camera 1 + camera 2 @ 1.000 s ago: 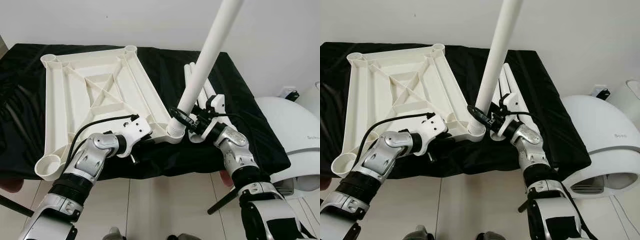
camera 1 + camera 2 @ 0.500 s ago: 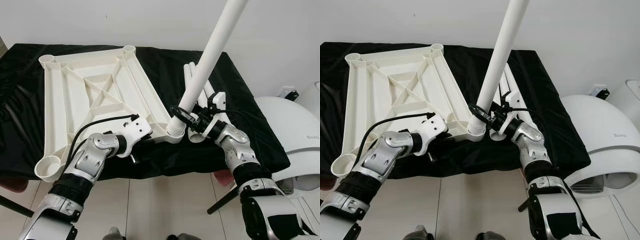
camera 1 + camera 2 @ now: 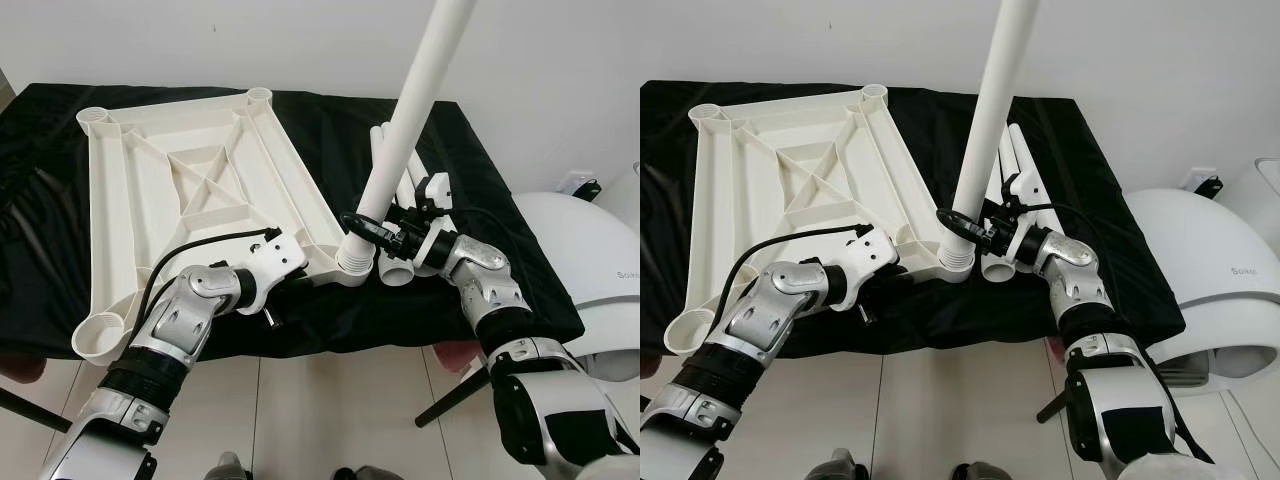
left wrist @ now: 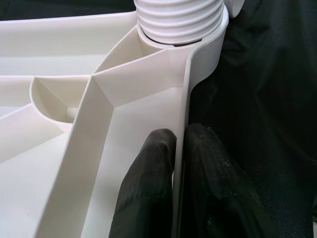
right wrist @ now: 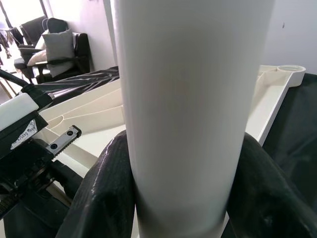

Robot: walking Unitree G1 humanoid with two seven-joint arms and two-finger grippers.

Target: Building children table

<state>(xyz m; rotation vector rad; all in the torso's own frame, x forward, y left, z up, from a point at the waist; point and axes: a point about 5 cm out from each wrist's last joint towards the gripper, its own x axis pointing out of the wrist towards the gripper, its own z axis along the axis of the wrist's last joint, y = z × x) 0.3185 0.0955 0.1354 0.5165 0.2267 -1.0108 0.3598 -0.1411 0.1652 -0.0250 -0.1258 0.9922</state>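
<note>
Standing in the near corner socket [image 3: 352, 266] of the upturned tabletop [image 3: 190, 190], the white leg [image 3: 405, 125] leans up and away toward the wall, its ribbed threaded end seated in the round collar. Right gripper [image 3: 372, 228] is clamped on the leg low down, just above the threads, one black finger [image 5: 101, 198] curling round each side of the smooth tube. Left gripper [image 4: 179, 193] has its fingers pinched together on the thin rim of the tabletop beside that same corner, one pad [image 4: 148, 188] inside the rim, the other outside against the cloth. Tabletop is glossy white plastic, underside up, a web of ribs and diagonal braces with a round socket at each corner. Beneath it, a black wrinkled cloth [image 3: 500, 220] covers the whole bench. Spare legs [image 3: 385, 150], white tubes too, lie on the cloth just behind the right gripper, one open end showing next to the wrist. Off to the right, a rounded white appliance [image 3: 585, 260] on the tiled floor [image 3: 330, 400]. Plain white wall [image 3: 250, 40] behind
</note>
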